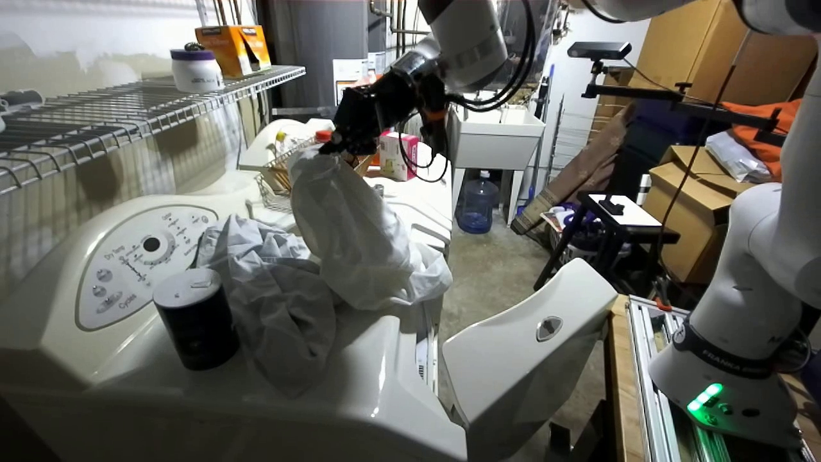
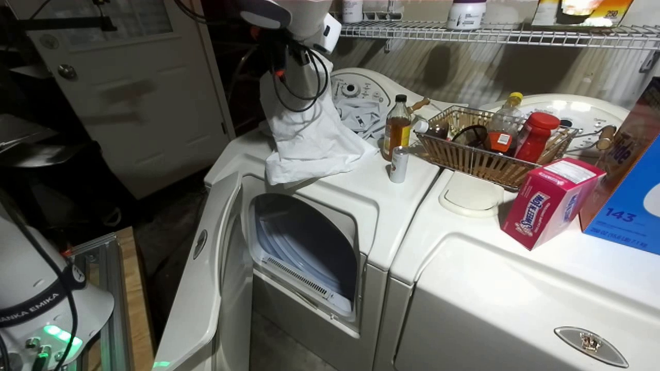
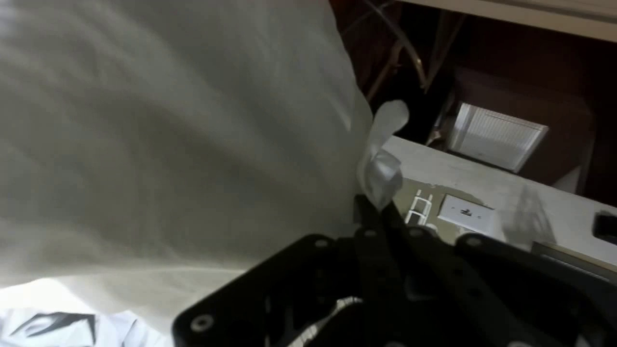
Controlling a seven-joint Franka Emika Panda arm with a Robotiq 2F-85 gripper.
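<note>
My gripper (image 1: 330,147) is shut on the top edge of a white cloth (image 1: 359,237). The cloth hangs from the fingertips, and its lower end rests on the white dryer (image 1: 365,378). The cloth also hangs in an exterior view (image 2: 314,139), where the arm hides the fingertips. In the wrist view the cloth (image 3: 193,144) fills the left side, and a pinched fold sticks out beyond the gripper's fingers (image 3: 381,209). A crumpled grey-white cloth (image 1: 276,301) lies on the dryer beside the hanging one. A black canister (image 1: 195,324) with a white lid stands near it.
The dryer door (image 2: 206,257) stands open beside the drum opening (image 2: 304,247). A brown bottle (image 2: 397,129), a small can (image 2: 398,165), a wire basket (image 2: 479,159) of bottles and a pink box (image 2: 551,203) stand nearby. A wire shelf (image 1: 141,115) hangs above.
</note>
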